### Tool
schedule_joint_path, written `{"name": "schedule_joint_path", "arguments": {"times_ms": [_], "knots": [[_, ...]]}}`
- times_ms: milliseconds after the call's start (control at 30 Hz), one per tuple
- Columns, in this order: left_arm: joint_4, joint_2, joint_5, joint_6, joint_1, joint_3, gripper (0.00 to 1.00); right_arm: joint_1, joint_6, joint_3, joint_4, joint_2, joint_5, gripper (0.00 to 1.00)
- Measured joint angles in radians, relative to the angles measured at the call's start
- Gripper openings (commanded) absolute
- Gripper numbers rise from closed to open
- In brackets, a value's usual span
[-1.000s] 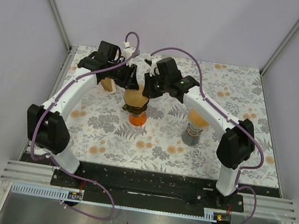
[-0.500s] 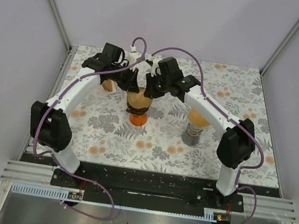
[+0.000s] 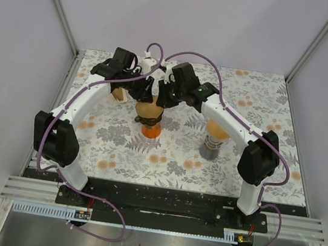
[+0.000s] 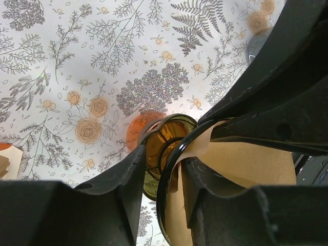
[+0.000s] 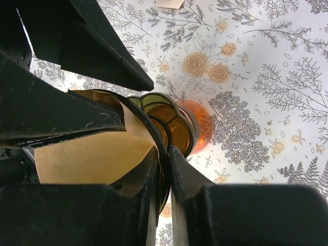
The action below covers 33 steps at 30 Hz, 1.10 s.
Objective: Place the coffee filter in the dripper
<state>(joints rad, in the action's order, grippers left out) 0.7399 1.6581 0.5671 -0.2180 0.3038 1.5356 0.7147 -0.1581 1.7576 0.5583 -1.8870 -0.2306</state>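
Note:
The dark olive dripper [image 3: 148,119] is held above an orange cup [image 3: 150,131] at mid-table. A brown paper coffee filter [image 3: 148,108] stands inside it, its top above the rim. My left gripper [image 3: 146,91] is open astride the rim's left side. In the left wrist view one finger is outside the dripper [image 4: 165,134] and the other lies against the filter [image 4: 241,164], around the left gripper [image 4: 164,156]. My right gripper [image 3: 163,96] is shut on the right side of the rim. The right wrist view shows the right gripper [image 5: 164,151] pinching the dripper [image 5: 177,128] wall and filter [image 5: 87,159].
A grey cup with a tan cone on top [image 3: 213,139] stands to the right of the dripper. A small holder of brown filters [image 3: 118,94] is behind the left arm. The orange cup [image 5: 202,120] rests on the floral tablecloth [image 3: 165,160].
My left gripper has moved slightly down at the dripper's rim, and its jaws closed and parted again. The right gripper has kept its grip on the rim.

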Motion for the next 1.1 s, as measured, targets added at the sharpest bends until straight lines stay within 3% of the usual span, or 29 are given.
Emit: {"name": "schedule_joint_path", "arguments": {"times_ms": [200,433,800,833,867,900,967,1100], "knots": [[0.043,0.000,0.005,-0.060,-0.005,0.000,0.42,0.002,0.001,0.000,0.002,0.000,0.000,0.15],[0.080,0.007,0.033,-0.075,-0.013,0.005,0.00,0.002,-0.002,0.000,-0.001,0.000,0.000,0.15],[0.082,0.013,0.035,-0.055,-0.012,0.020,0.00,0.001,-0.003,0.003,0.005,0.000,0.002,0.15],[0.082,0.013,0.035,-0.054,-0.012,0.020,0.10,0.001,-0.003,0.003,0.005,0.000,0.001,0.15],[0.082,0.013,0.035,-0.053,-0.012,0.020,0.30,0.001,-0.003,0.003,0.005,0.001,0.001,0.14],[0.082,0.013,0.035,-0.052,-0.011,0.020,0.43,0.001,-0.003,0.003,0.005,0.001,0.001,0.14],[0.080,0.013,0.032,-0.051,-0.010,0.020,0.54,0.001,-0.004,0.003,0.005,0.000,-0.001,0.14],[0.082,0.015,0.028,-0.043,-0.009,0.023,0.57,0.003,-0.004,0.003,0.006,0.001,0.000,0.14]]}}
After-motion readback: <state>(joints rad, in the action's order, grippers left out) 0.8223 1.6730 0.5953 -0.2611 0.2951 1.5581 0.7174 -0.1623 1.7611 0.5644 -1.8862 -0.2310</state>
